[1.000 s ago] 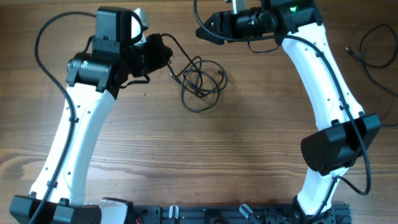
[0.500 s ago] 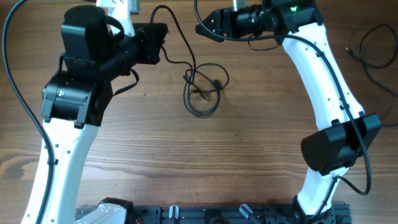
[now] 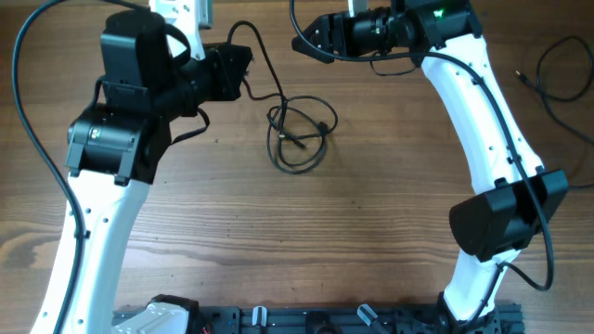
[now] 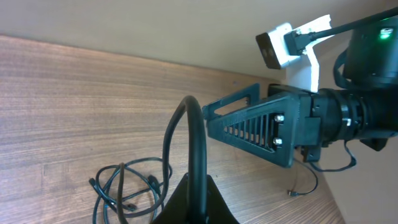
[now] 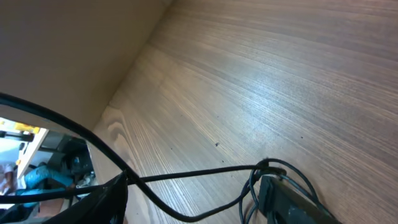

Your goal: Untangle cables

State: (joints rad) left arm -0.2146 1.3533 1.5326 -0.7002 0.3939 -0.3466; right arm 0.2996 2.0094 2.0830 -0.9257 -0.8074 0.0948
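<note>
The left end effector [image 3: 243,72] is clamped tight on one strand of the cables [image 3: 297,137] and raised off the table [image 3: 371,213]. The strand arches up out of its tips and drops to the loose tangle lying on the wood below and ahead of it, a hold that seems meant to draw one cord out of the loops. The right end effector [image 3: 303,39] hovers above and beyond that tangle, facing the left one, its jaws well apart and gripping nothing, probably placed to take a second hold on the raised strand.
</note>
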